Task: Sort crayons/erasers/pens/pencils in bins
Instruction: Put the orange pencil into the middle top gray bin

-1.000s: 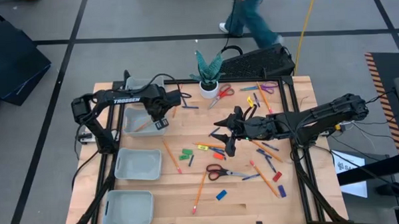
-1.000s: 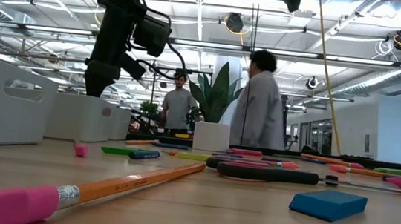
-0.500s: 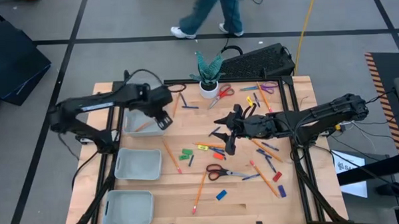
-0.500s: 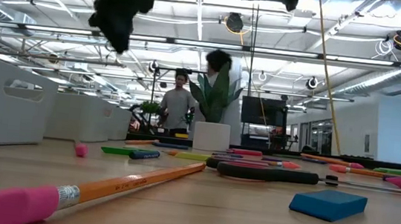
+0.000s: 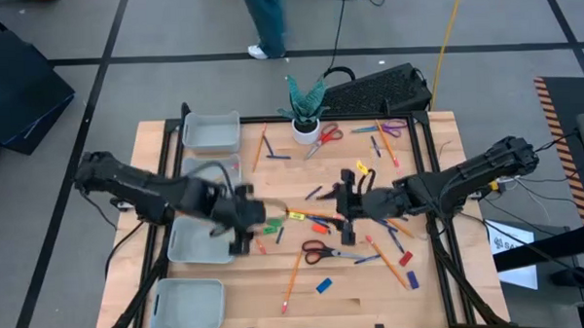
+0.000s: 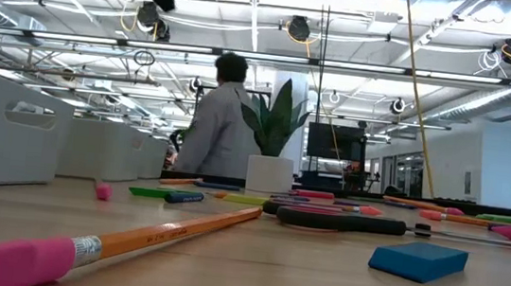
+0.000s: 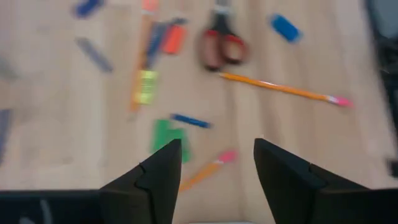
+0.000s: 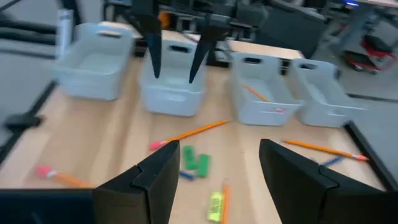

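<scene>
My left gripper hangs open above the table's middle, just right of the third bin; green erasers and a pencil's pink end lie below its fingers. My right gripper hovers open right of centre, over scattered pens, pencils and a red eraser. All of these lie flat on the wood. Four bins line the left edge; one holds an orange pencil.
Red-handled scissors lie near the middle, with more scissors by the white plant pot at the far edge. A blue eraser and a long pencil lie near the front edge. A person walks beyond the table.
My left gripper has swung from above the second bin at the far left toward the near edge and the right, ending over the green erasers at the table's middle. My right gripper has shifted slightly toward the near edge. The person beyond the table has walked leftward.
</scene>
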Motion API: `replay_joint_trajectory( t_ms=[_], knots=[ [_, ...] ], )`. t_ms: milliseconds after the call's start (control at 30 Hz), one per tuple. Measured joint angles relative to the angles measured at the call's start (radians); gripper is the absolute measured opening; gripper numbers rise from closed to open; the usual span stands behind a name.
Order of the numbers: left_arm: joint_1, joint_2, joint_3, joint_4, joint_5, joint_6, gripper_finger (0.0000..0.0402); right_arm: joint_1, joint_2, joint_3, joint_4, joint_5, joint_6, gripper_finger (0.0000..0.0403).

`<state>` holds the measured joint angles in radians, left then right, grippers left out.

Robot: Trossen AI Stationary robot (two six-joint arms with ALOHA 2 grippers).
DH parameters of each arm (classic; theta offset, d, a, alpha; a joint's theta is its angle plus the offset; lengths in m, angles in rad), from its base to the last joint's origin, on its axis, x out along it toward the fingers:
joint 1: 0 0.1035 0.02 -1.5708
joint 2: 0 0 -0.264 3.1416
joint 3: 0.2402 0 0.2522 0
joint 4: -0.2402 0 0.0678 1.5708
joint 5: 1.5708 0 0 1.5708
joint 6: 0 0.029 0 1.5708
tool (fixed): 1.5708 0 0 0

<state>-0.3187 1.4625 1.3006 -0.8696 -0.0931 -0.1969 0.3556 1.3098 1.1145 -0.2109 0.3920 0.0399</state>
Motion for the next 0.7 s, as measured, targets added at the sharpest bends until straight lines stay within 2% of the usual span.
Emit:
replay_joint_trajectory(
  t_ms=[133,267,433,533,700],
  knots=[
    [-0.077,0.09,0.05,-0.006,0.044,-0.007,0.0205,0.077,0.025,0.011,-0.007,0.006,0.028,0.0215],
    [-0.116,0.208,0.12,-0.062,0.067,0.066,0.0205,0.146,0.119,0.102,-0.045,0.075,0.074,0.0215],
    [-0.112,0.33,0.142,-0.127,0.054,0.187,0.0205,0.178,0.269,0.221,-0.131,0.084,0.175,0.0215],
    [-0.112,0.385,0.142,-0.141,-0.006,0.305,0.0205,0.189,0.313,0.228,-0.133,0.086,0.21,0.0215],
    [-0.062,0.465,0.128,-0.198,-0.007,0.425,0.0205,0.191,0.357,0.225,-0.133,0.082,0.261,0.0215]
  ],
)
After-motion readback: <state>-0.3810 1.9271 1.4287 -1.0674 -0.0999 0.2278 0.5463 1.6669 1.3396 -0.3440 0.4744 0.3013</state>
